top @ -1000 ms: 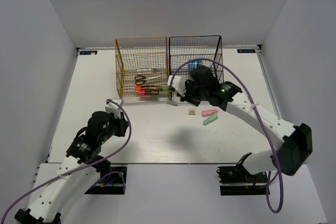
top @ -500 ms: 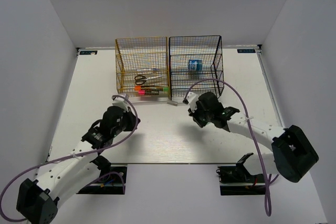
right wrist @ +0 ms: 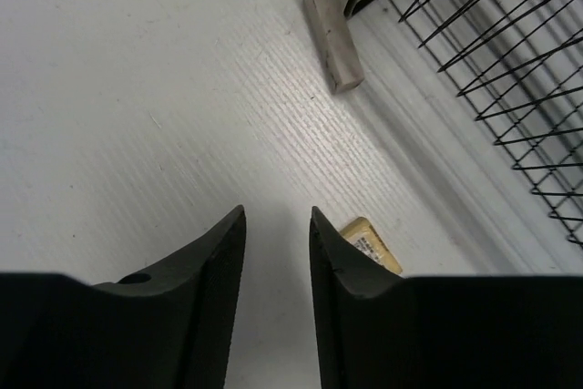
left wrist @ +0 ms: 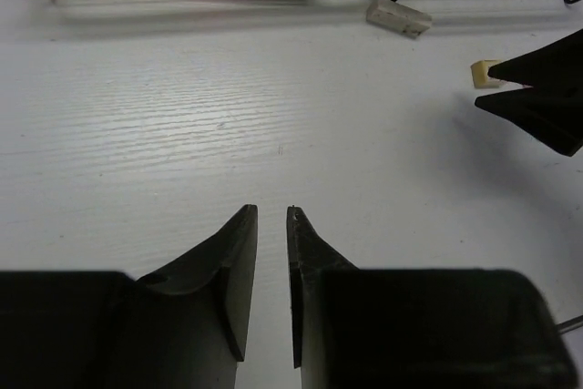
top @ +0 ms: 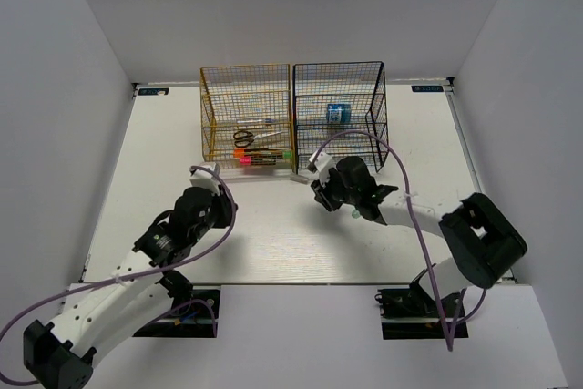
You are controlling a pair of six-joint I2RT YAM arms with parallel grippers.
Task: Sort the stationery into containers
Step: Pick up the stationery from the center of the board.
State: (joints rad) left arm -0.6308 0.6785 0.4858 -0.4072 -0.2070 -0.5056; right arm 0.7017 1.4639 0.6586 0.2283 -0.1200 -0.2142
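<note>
The yellow-orange rack (top: 246, 116) holds black-handled scissors (top: 246, 137) and markers (top: 251, 159). The black rack (top: 339, 108) holds the blue roll (top: 338, 113). My right gripper (top: 320, 191) (right wrist: 278, 211) is low over the table in front of the black rack, jaws a little apart and empty. The beige cube (right wrist: 372, 243) lies just outside its right finger and also shows in the left wrist view (left wrist: 485, 73). A grey oblong piece (top: 299, 179) (right wrist: 332, 32) lies ahead. A mint piece (top: 354, 213) peeks from under the right arm. My left gripper (top: 221, 204) (left wrist: 271, 211) is almost shut and empty.
The black rack's wire wall (right wrist: 492, 43) is close on the right of the right gripper. The right gripper's black fingers (left wrist: 537, 102) show at the right edge of the left wrist view. White walls enclose the table on three sides.
My right arm has drawn back from the black rack and dropped to the table beside the beige cube, leaving the blue roll in the rack. My left arm has barely moved.
</note>
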